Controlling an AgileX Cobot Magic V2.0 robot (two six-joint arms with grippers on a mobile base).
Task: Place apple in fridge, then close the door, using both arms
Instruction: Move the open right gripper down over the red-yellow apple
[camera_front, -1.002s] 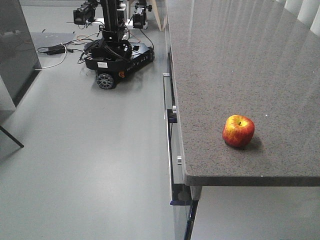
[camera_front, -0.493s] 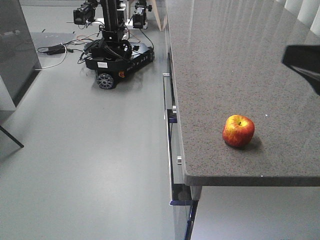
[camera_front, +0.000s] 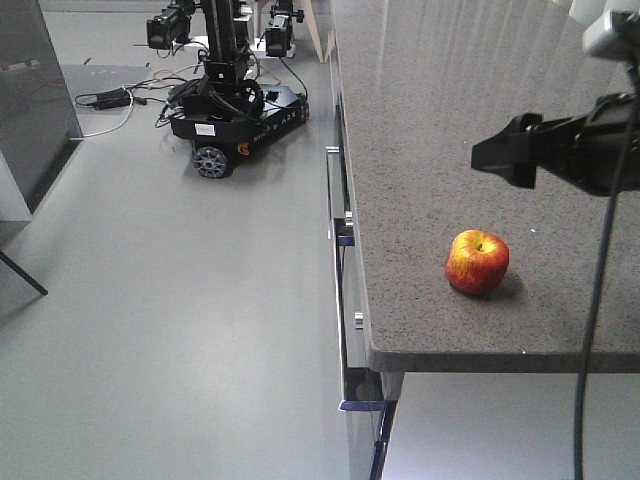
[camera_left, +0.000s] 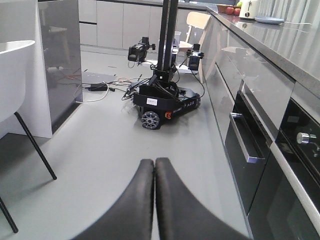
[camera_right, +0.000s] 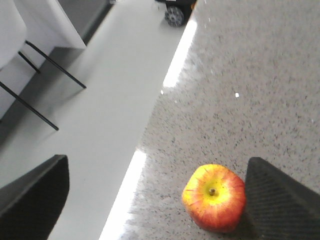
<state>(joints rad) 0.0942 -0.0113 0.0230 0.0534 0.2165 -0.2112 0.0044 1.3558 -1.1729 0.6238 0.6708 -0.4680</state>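
Right tool (camera_right: 157, 164) spread wide near the apple (camera_right: 215, 197), its fingers (camera_right: 35, 195) cropped by frame edges; left tool (camera_left: 154, 164) pinched together, empty.

One apple (camera_front: 477, 261), two hands (camera_left: 154, 167) (camera_right: 156, 167)

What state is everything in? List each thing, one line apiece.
apple, sitting free on the countertop, stem dimple up, not gripped
right gripper, open, above the apple
left gripper, shut, holding nothing, over the floor
fridge door, closed
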